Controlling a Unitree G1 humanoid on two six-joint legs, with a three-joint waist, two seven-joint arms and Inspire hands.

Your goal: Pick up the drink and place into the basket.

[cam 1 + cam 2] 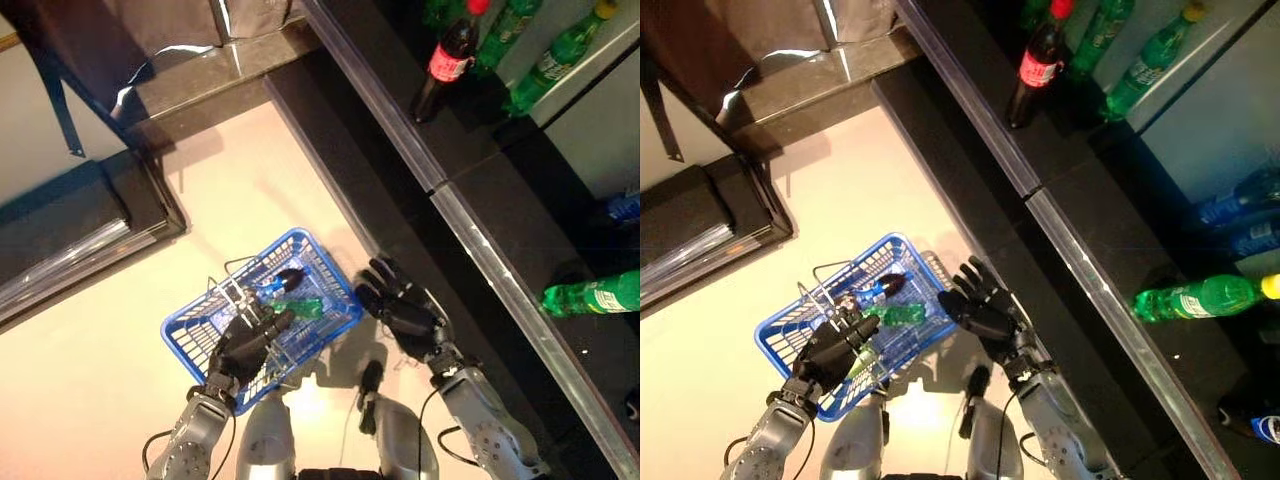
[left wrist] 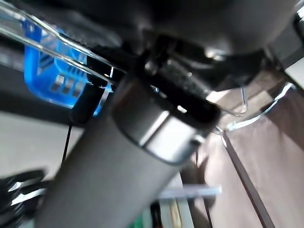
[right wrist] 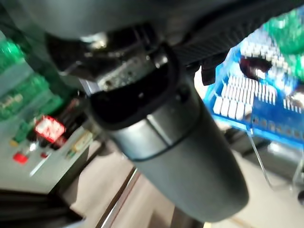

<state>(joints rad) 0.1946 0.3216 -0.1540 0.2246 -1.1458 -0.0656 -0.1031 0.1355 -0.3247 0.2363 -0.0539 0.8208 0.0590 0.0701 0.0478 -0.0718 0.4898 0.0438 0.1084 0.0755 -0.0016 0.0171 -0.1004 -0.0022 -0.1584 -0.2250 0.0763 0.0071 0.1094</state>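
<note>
A blue plastic basket (image 1: pixel 195 345) hangs in front of me above the pale floor. Inside it lie a green drink bottle (image 1: pixel 302 307) and a dark bottle with a blue label (image 1: pixel 281 284). My left hand (image 1: pixel 248 347) is at the basket's near side, fingers curled round its wire handle (image 1: pixel 228 288); the left wrist view shows the wire handle (image 2: pixel 66 45) running through the hand. My right hand (image 1: pixel 397 303) hovers just right of the basket with fingers spread, holding nothing.
A dark shelf with a metal front rail (image 1: pixel 470 235) runs along the right. On it stand a cola bottle (image 1: pixel 446 62) and green bottles (image 1: pixel 545 72); another green bottle (image 1: pixel 592 296) stands lower down. A dark platform (image 1: pixel 70 235) sits at the left.
</note>
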